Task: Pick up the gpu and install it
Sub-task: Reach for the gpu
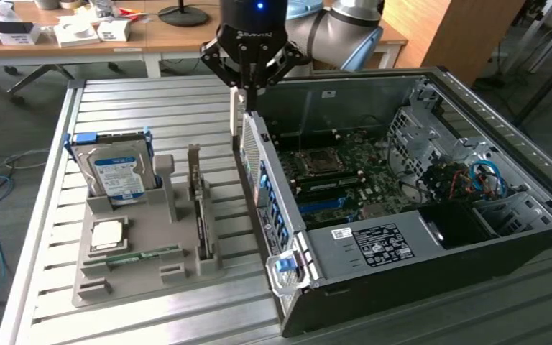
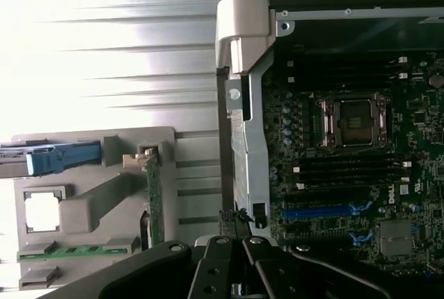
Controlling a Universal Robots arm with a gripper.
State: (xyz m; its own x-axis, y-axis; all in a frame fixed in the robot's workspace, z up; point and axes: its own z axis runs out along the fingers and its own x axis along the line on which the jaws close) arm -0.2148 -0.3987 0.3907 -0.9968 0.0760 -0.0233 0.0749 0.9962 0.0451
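The gripper [image 1: 248, 88] hangs with its black fingers clenched together to a point and nothing between them, above the rear wall of the open computer case [image 1: 506, 237], at the side of the case that faces the parts holder [image 1: 141, 277]. The gpu [image 1: 200, 215] has not been picked up: it stands on its long edge in a slot of the grey holder, in the slot nearest the case, with its grey metal bracket at the end closer to the gripper. The gripper is apart from the card and not touching it. In the wrist view the gripper [image 2: 234, 240] shows as dark linkages drawn inward, with the gpu [image 2: 154, 205] seen edge-on as a thin green strip in the holder [image 2: 90, 205], beside the pale case wall [image 2: 243, 28]. On the same holder, a silver hard drive [image 1: 115, 172] with a blue-white label stands upright in a blue carrier, a square processor chip [image 1: 106, 235] lies flat in its pocket, and a narrow green memory stick [image 1: 137, 255] lies near it. Inside the case the motherboard [image 1: 353, 169] lies exposed, with an open CPU socket [image 1: 316, 162] and a blue expansion slot [image 2: 319, 211] in front of it. Holder and case sit on a slatted metal table [image 1: 141, 108].
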